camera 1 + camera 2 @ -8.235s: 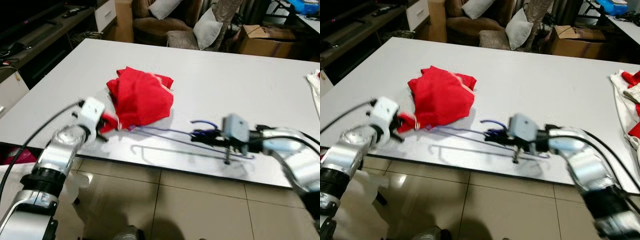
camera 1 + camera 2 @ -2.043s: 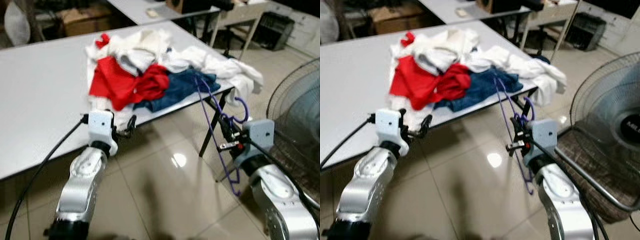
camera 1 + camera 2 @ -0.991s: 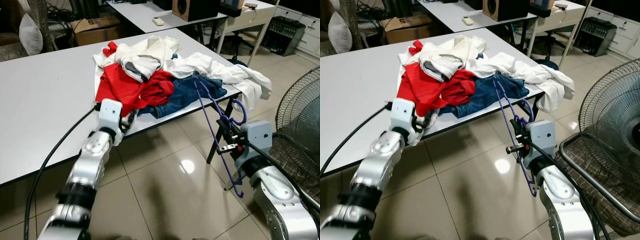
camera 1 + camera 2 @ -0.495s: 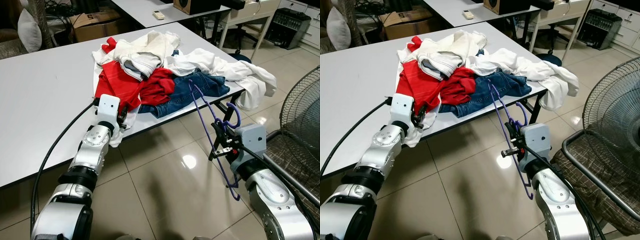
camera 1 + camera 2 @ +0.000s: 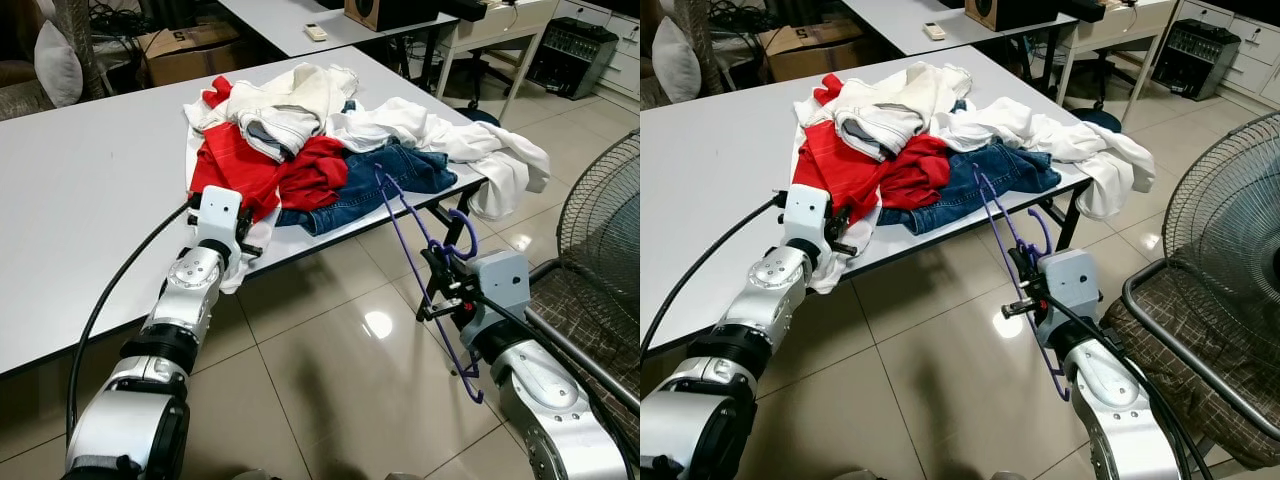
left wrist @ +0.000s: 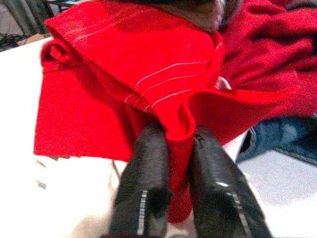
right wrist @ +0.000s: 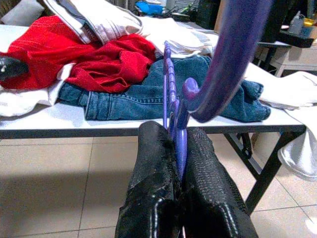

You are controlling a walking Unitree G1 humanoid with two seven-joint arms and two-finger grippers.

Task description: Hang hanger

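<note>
A purple wire hanger (image 5: 425, 262) is held off the floor beside the white table (image 5: 90, 190), upright and tilted, with my right gripper (image 7: 176, 141) shut on its neck. Its hook (image 5: 463, 233) curls above the wrist. My left gripper (image 6: 174, 148) is shut on a fold of the red garment (image 6: 129, 84) at the table's near edge. That red garment (image 5: 262, 172) lies in a heap with white clothes (image 5: 290, 95) and blue jeans (image 5: 385, 180) at the table's right end.
A standing fan (image 5: 1230, 205) and a dark woven seat with a metal frame (image 5: 1180, 340) are close on the right. More tables (image 5: 330, 20), a cardboard box (image 5: 190, 45) and a cushion (image 5: 55, 65) stand behind. Glossy tiled floor (image 5: 330, 390) lies below.
The view has shifted a little. My right gripper with the hanger has stayed nearly still beside the table. The left gripper stays on the red garment.
</note>
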